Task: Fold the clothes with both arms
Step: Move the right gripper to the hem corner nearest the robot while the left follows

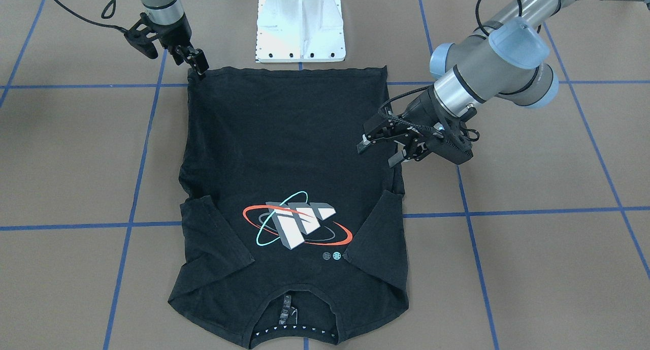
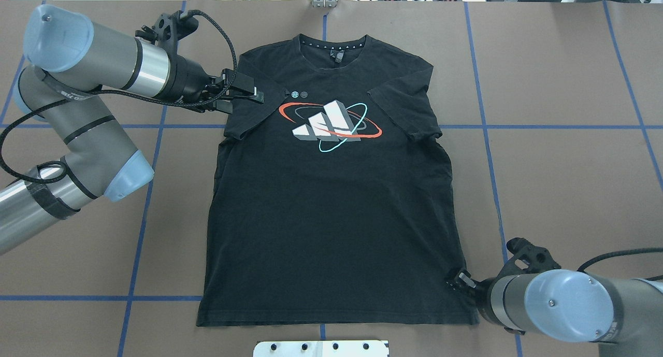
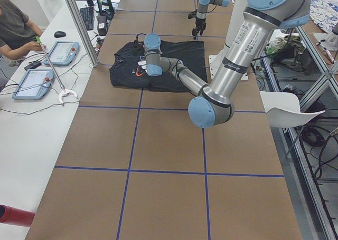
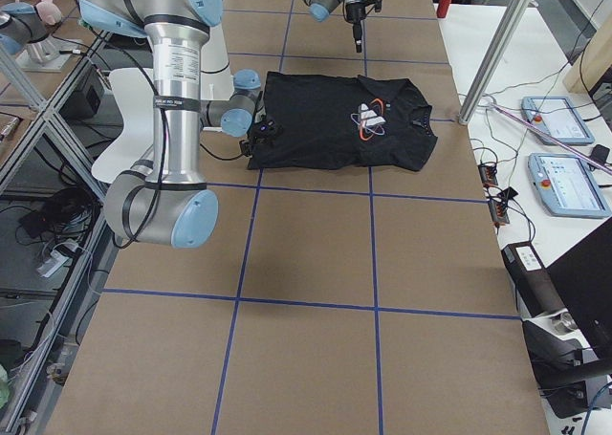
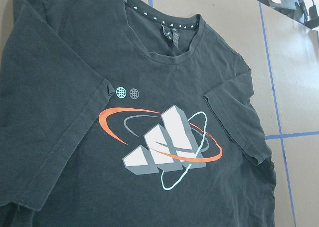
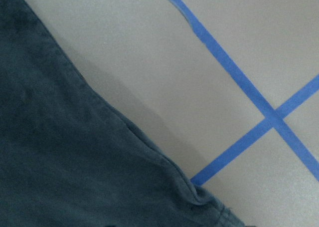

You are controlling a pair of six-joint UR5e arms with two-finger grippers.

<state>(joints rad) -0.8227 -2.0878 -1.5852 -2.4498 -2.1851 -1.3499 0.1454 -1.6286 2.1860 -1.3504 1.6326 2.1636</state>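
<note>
A brown desk (image 1: 533, 268) taped in blue squares carries a black T-shirt (image 1: 284, 136), spread flat, logo up, collar farthest from the robot. The left gripper (image 1: 377, 154) hovers above one sleeve, jaws parted. The right gripper (image 1: 197, 61) meets a hem corner; its jaws are open.

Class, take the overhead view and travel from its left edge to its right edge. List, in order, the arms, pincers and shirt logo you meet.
left arm → left pincer → logo on the T-shirt → right pincer → right arm
</note>
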